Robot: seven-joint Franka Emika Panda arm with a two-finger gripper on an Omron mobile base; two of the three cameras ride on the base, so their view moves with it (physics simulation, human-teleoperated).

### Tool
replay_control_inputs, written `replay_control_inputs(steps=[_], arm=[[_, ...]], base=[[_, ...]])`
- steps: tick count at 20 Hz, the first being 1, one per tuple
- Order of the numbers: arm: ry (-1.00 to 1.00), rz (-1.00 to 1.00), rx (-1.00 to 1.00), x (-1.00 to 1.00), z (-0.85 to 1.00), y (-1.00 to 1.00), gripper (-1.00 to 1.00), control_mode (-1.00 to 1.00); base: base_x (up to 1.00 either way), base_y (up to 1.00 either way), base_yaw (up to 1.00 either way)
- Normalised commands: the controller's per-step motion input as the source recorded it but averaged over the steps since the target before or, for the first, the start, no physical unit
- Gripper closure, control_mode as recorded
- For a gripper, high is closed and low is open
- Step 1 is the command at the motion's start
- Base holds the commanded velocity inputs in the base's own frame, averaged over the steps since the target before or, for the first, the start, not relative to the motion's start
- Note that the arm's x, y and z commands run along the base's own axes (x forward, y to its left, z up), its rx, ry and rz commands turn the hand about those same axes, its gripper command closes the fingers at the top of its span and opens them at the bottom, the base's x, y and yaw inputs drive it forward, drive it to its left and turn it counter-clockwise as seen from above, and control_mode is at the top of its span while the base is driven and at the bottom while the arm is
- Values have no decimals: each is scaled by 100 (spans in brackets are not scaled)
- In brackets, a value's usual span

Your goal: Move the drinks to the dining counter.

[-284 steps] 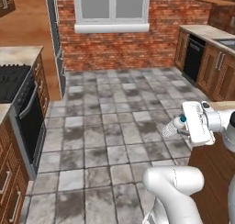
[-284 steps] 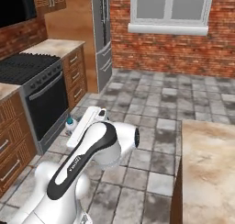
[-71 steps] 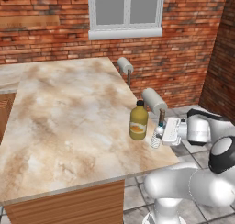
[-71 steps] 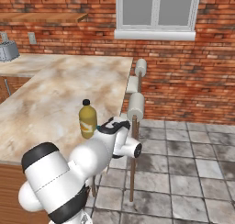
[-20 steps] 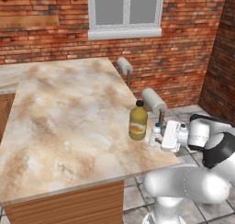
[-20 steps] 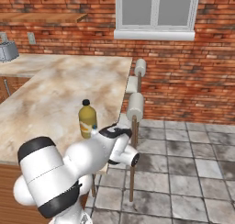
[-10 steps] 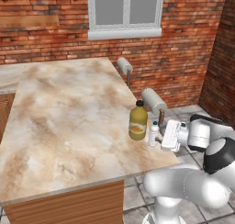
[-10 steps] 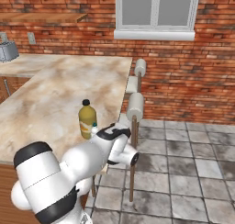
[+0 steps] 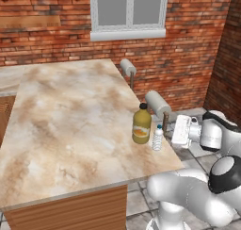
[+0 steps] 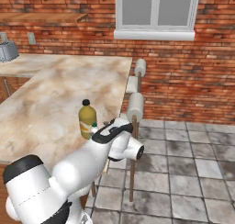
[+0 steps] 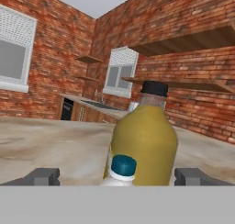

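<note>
The juice bottle (image 9: 141, 125) and the small water bottle (image 9: 157, 137) stand upright, close together, near the counter (image 9: 70, 125) edge beside a stool (image 9: 157, 104). The end effector (image 9: 181, 131) hangs just off that edge, jaws wide apart with nothing between them, facing the water bottle with the juice bottle behind it.

A red brick wall (image 9: 56, 50) backs the room, with a white-framed window (image 9: 128, 10) set in it above a pale sill. A wooden shelf (image 9: 29, 20) hangs on the bricks. A toaster (image 10: 8, 51) sits on the far worktop beside a wall socket (image 10: 31, 38). Grey stone tiles (image 10: 183, 163) cover the floor.
</note>
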Motion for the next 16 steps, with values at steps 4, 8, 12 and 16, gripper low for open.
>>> replay_control_inputs(steps=[4,8,12,16], arm=[[0,0,0,-39,59,-18,-100,-100],[0,0,0,-52,54,-19,-100,-100],[-2,0,0,-58,56,-16,-100,-100],[-10,0,0,-65,43,-19,-100,-100]], base=[[0,0,0],[0,0,0],[0,0,0],[0,0,0]])
